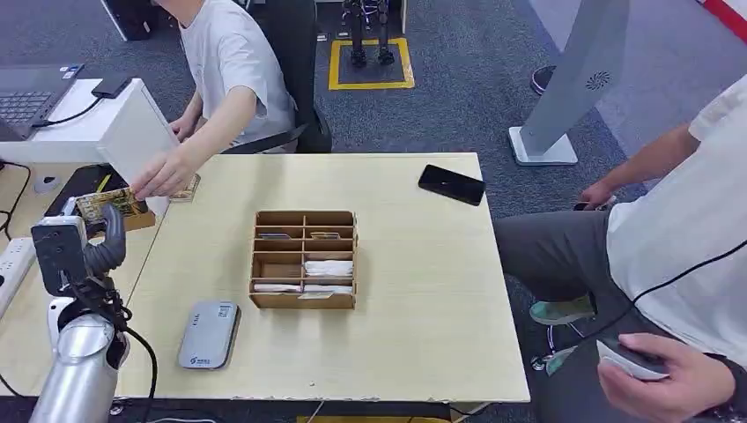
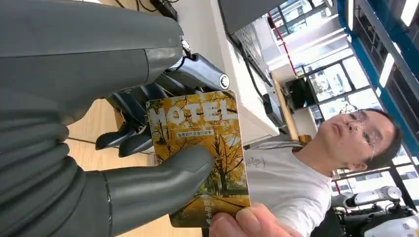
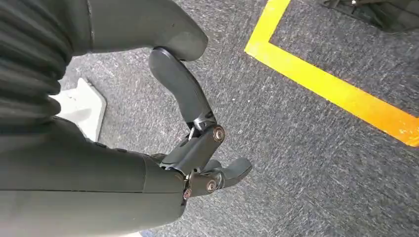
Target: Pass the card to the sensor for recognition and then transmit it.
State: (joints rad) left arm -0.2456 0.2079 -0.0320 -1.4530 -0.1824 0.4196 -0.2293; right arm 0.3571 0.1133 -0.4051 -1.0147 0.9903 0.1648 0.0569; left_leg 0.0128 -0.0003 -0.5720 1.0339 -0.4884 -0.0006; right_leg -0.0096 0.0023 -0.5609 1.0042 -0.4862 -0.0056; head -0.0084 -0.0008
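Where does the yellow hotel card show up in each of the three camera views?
Head view: the card sits at far left, in the left hand, off the table's edge.
Left wrist view: the card is centre frame, under the thumb.
Right wrist view: not in it.
Shared landmark: the person's hand touching the card.

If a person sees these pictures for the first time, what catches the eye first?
The yellow hotel card, gripped by the left robot hand at the table's left edge while a person's hand touches it too. Next, the wooden box in the middle of the table.
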